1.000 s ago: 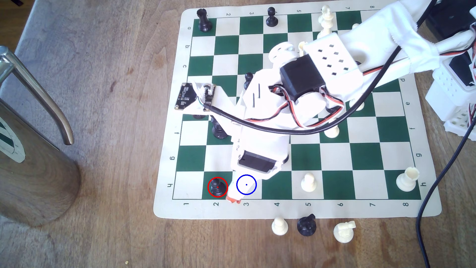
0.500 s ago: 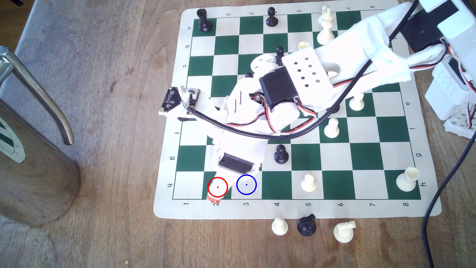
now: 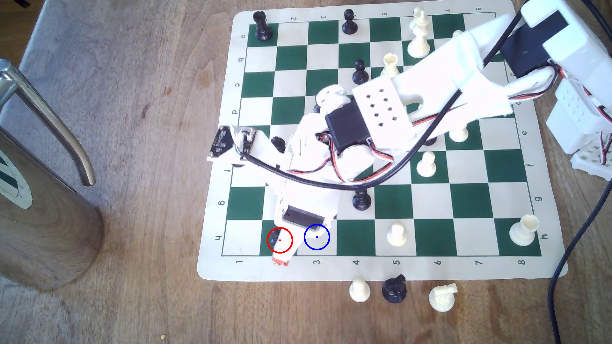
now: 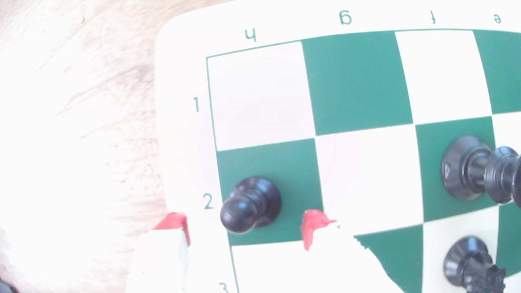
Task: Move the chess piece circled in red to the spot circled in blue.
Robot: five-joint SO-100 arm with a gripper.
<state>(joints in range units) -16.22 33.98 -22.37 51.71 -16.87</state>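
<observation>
Spreading across a wooden bench (image 3: 132, 165), a green and cream chess board (image 3: 496, 185) is seen, with the white arm (image 3: 381, 109) reaching over it from the exterior view's right toward the near edge. A metal vessel (image 3: 43, 211) with a curved handle is placed on the bench at the exterior view's left, well apart from the board. Three captured pieces (image 3: 394, 289) are lined up on the wood just beyond the board's near border.

The pincer (image 4: 245, 228) is held open over the green square h2, its red-tipped fingers (image 4: 311, 225) set apart on either side of the black pawn (image 4: 251, 204). The pawn is found upright on that square, inside the red ring (image 3: 280, 240), with its round head lying between the two tips; a gap is visible on each side, so no contact is shown. In the exterior view most of the pawn is hidden beneath the pincer, and only a dark sliver (image 3: 274, 236) is made out at the ring's left.

The blue-ringed square (image 3: 317, 237) is located just beside the pawn's square, toward the exterior view's right, and is partly overlapped by the pincer's white body. Two other black pieces (image 4: 476, 169) are seen farther along the board in the wrist view.
</observation>
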